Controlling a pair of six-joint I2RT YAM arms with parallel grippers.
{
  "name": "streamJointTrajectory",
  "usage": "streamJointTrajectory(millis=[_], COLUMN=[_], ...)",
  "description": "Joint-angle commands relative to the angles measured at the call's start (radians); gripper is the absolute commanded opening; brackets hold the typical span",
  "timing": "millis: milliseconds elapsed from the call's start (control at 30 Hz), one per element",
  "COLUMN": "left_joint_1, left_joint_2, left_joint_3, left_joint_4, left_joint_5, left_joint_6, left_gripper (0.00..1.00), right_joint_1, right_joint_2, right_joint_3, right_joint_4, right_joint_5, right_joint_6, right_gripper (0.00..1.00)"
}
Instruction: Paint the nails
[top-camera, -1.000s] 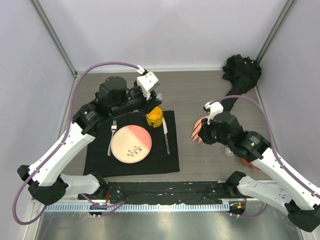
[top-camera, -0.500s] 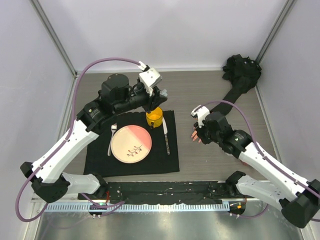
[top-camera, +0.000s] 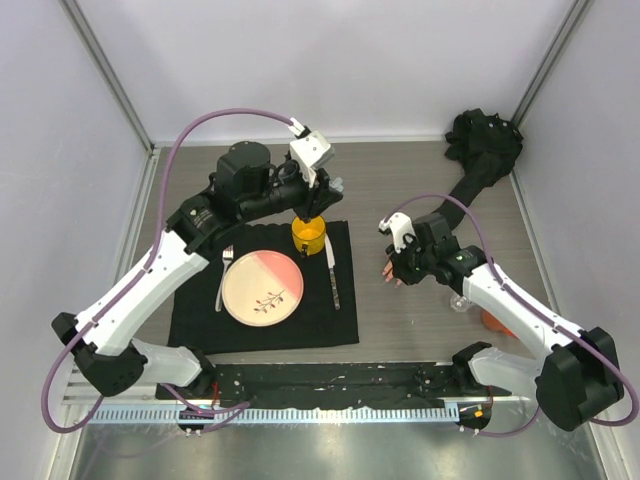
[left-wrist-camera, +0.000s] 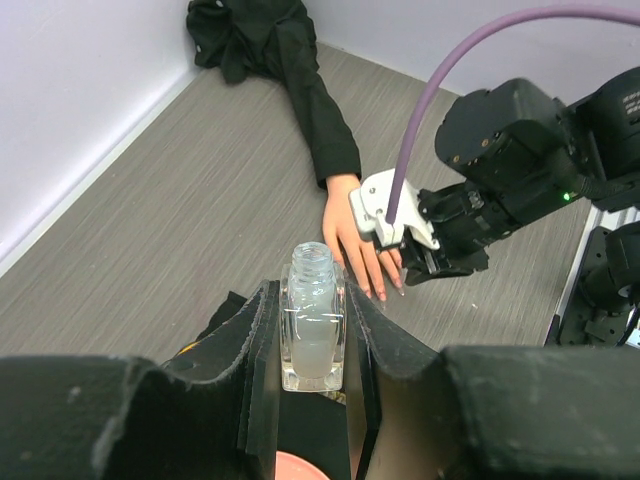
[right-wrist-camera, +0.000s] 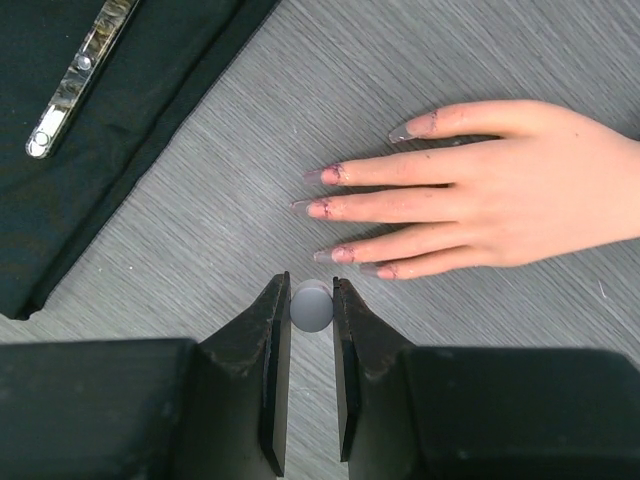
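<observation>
The pale mannequin hand (right-wrist-camera: 520, 200) lies flat on the table, fingers spread to the left, with smudged pinkish nails (right-wrist-camera: 318, 208). Its black sleeve (top-camera: 480, 150) runs to the back right corner. My right gripper (right-wrist-camera: 311, 300) is shut on a small grey round brush cap (right-wrist-camera: 311, 306), seen end-on, just below the lowest fingertips. In the top view it (top-camera: 398, 262) covers most of the hand (top-camera: 388, 270). My left gripper (left-wrist-camera: 313, 345) is shut on a small clear uncapped bottle (left-wrist-camera: 313, 330), held upright above the yellow cup (top-camera: 309, 234).
A black placemat (top-camera: 200, 320) holds a pink-and-cream plate (top-camera: 262, 285), a fork (top-camera: 224, 275) and a knife (top-camera: 331, 272). The knife (right-wrist-camera: 80, 75) and mat edge (right-wrist-camera: 60, 200) lie left of the hand. An orange object (top-camera: 492, 322) sits under the right arm.
My right gripper has come down and turned so the cap sits at the hand's fingertips. My left gripper has shifted slightly right and back, still holding the bottle.
</observation>
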Motion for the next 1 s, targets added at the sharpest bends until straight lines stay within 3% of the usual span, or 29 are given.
streamJointTrajectory(millis=[0, 967], left_joint_1=[-0.004, -0.004], left_joint_2=[0.022, 0.041], left_joint_3=[0.058, 0.068], left_joint_4=[0.056, 0.055], left_joint_5=[0.026, 0.021], left_joint_6=[0.007, 0.018], left_gripper=[0.00, 0.00], right_joint_1=[0.003, 0.003], right_joint_2=[0.006, 0.135], right_joint_3=[-0.016, -0.021], right_joint_4=[0.085, 0.171], right_joint_5=[-0.018, 0.063], right_joint_6=[-0.021, 0.011], right_gripper=[0.01, 0.01])
